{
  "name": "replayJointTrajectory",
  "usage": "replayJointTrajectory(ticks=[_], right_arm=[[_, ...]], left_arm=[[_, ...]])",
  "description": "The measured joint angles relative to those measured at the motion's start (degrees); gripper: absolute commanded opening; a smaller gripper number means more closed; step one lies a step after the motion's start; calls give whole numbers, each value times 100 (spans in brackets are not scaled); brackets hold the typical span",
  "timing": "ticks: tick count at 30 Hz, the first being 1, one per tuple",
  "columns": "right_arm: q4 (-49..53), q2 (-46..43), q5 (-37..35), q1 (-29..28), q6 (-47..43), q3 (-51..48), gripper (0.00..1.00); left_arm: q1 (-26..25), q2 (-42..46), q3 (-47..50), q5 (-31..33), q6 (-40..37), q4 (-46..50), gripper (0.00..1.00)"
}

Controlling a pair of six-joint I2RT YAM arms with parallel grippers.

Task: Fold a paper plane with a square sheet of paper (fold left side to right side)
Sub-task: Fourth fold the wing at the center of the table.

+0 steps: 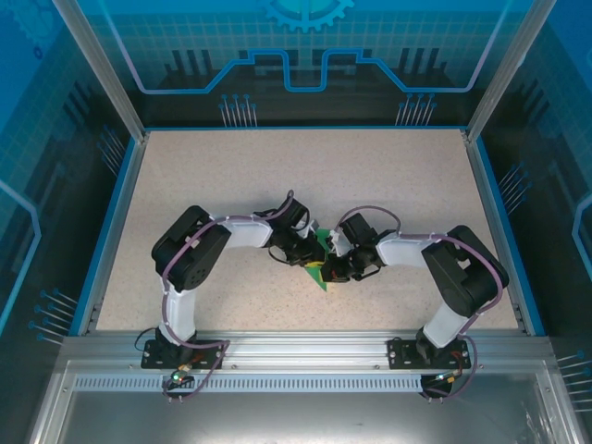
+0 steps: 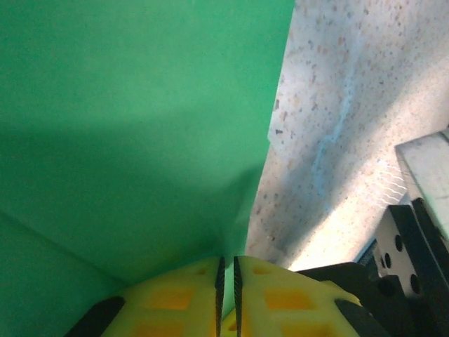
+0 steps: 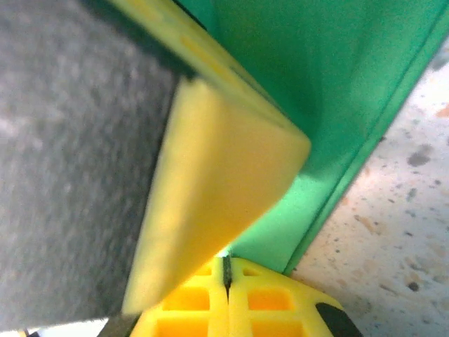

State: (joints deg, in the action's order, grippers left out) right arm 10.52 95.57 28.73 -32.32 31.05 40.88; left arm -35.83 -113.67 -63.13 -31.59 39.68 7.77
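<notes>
The square sheet of paper [image 1: 323, 242] is a small creased green shape at the table's middle, between my two grippers. In the left wrist view the sheet [image 2: 126, 126] covers the left half, and my left gripper [image 2: 226, 270] is shut on its lower edge, with green showing in the thin slit between the yellow pads. My left gripper [image 1: 308, 262] and right gripper [image 1: 331, 270] almost touch. My right gripper [image 3: 226, 267] is shut, and the paper [image 3: 316, 84] reaches down to its tips. Whether those tips pinch it I cannot tell. A yellow finger [image 3: 217, 175] of the left gripper crosses just in front.
The speckled beige table [image 1: 231, 185] has a blue raised rim [image 1: 109, 222] and clear walls around it. Both arms bend inward from their bases at the near edge. A black and grey part of the right arm [image 2: 421, 232] sits close on the right.
</notes>
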Motion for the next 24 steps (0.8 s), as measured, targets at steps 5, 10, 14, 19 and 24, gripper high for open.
replayJointTrajectory(ticks=[5, 10, 14, 19, 24], right_arm=[[15, -13, -28, 0, 0, 0, 0], [46, -35, -63, 0, 0, -2, 0], [50, -59, -68, 0, 2, -9, 0], [20, -212, -24, 0, 28, -155, 6], [-28, -481, 17, 13, 168, -306, 22]], left_arm=[[26, -2, -264, 564, -382, 367, 16], [166, -33, -514, 1056, -608, 553, 17], [295, -85, -699, 1248, -728, 634, 23], [549, -15, -763, 1266, -828, 621, 36], [905, 826, -485, 1080, -791, 479, 46]])
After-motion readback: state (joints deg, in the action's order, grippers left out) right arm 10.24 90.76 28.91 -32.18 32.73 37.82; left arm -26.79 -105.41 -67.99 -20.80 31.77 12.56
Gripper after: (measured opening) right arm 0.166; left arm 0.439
